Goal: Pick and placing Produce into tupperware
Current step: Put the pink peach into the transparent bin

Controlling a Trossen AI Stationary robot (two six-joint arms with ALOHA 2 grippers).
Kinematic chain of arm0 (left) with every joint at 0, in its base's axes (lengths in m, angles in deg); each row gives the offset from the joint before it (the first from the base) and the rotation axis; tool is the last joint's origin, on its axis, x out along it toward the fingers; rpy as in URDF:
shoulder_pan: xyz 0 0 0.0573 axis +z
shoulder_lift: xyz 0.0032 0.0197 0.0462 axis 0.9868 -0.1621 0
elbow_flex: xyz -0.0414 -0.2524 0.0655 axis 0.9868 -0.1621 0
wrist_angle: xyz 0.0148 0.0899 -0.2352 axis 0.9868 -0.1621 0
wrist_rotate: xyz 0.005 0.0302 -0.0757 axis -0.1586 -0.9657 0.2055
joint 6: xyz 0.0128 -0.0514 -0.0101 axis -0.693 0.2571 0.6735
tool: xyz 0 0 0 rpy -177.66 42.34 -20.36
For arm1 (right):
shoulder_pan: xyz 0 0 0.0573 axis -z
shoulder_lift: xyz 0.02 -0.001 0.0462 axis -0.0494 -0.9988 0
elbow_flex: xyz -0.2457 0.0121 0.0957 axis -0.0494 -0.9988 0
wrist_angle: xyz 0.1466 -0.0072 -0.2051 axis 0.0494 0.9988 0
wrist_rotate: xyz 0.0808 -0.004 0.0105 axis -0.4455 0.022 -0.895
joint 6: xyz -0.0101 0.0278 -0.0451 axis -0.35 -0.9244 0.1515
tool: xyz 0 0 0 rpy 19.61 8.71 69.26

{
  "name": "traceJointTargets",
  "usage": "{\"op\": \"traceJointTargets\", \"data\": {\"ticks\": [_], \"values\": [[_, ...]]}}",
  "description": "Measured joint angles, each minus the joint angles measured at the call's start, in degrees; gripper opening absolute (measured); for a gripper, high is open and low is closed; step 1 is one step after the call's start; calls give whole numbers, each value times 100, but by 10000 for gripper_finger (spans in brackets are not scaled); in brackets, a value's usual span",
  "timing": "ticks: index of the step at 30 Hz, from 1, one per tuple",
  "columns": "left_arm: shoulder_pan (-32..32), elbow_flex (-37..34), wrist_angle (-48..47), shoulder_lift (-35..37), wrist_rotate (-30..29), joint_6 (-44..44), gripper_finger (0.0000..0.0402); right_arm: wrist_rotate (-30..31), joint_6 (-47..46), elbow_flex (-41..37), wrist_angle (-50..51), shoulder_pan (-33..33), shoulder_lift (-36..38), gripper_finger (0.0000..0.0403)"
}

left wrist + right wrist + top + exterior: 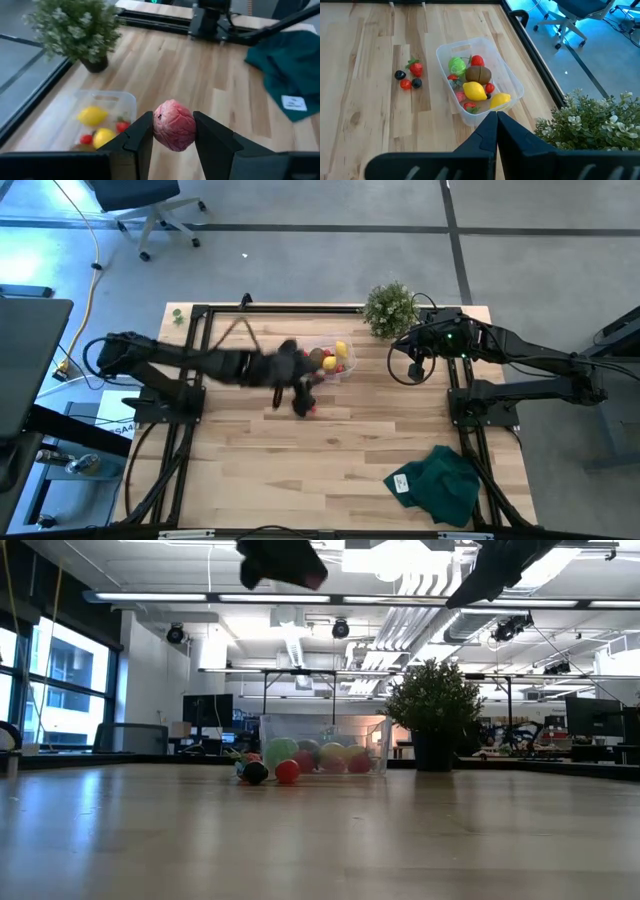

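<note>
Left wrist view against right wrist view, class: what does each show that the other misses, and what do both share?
Only the left wrist view shows the left end effector gripping a pink fruit, and the green cloth. Only the right wrist view shows loose berries on the table beside the tupperware, plus the shut right end effector. Both show the tupperware, yellow lemons and the potted plant.

Left tool (303, 406) blurred from above

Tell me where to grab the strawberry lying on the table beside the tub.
Take the strawberry by its red body, straight from above, jaws across its width. It lies low on the table, so a side approach probably scrapes wood; the small berries sit close on one side, so keep clear of them.
</note>
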Motion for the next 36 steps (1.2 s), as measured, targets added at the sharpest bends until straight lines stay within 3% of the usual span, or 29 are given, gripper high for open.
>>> {"op": "traceJointTargets", "data": {"ticks": [8,16,23,36], "values": [[1520,549,-458,-800,1643,-486,122,0,0,0,15,2,0,0],[2220,1348,-1496,-2023,2621,-1216,122,-1,0,0,4,0,-1,0],[2304,1918,-2449,-2708,2643,-1794,122,0,0,-1,4,0,0,0],[2299,1936,-2538,-3186,2552,-2066,122,-2,1,0,0,-7,-2,0]]}}
